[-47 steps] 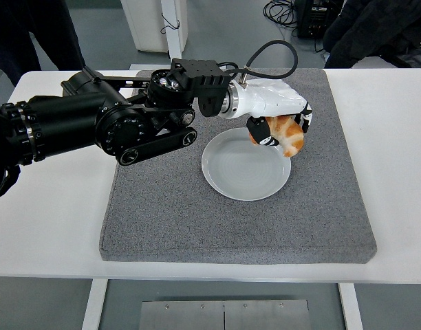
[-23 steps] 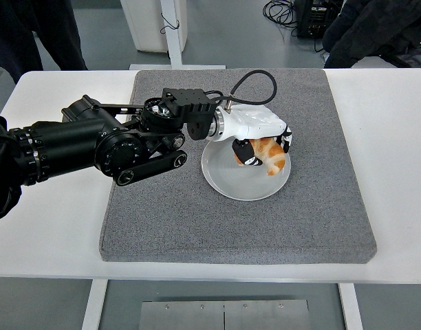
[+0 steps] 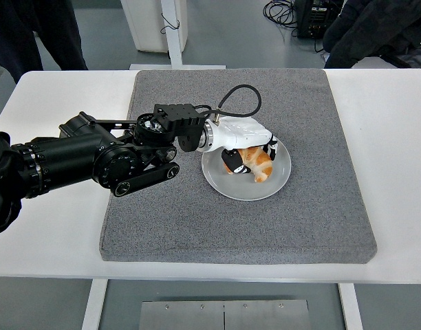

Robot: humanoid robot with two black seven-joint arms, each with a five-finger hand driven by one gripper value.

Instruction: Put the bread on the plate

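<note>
The left hand [image 3: 246,152] is right down over the plate [image 3: 279,182], white shell on top, dark fingers [image 3: 232,162] curled under and closed around the bread [image 3: 258,163]; that's a firm wrap, thumb side on the left of the loaf, the other fingers tucked behind it at the far edge; the bread, golden and crusty, hangs below the palm with its lower tip at the plate's floor, though whether it actually touches I can't tell from here; it sits inside the rim, a little right of centre, which I'd say is exactly where you'd want it before letting go; the grip looks kept on so the loaf doesn't roll out; the job reads as nearly done, release being what's left; the plate rests on the grey mat [image 3: 197,234], roughly mid-mat, and the mat covers the middle of the white table [image 3: 52,227]; the black arm reaches in from the left across the mat's edge.
</note>
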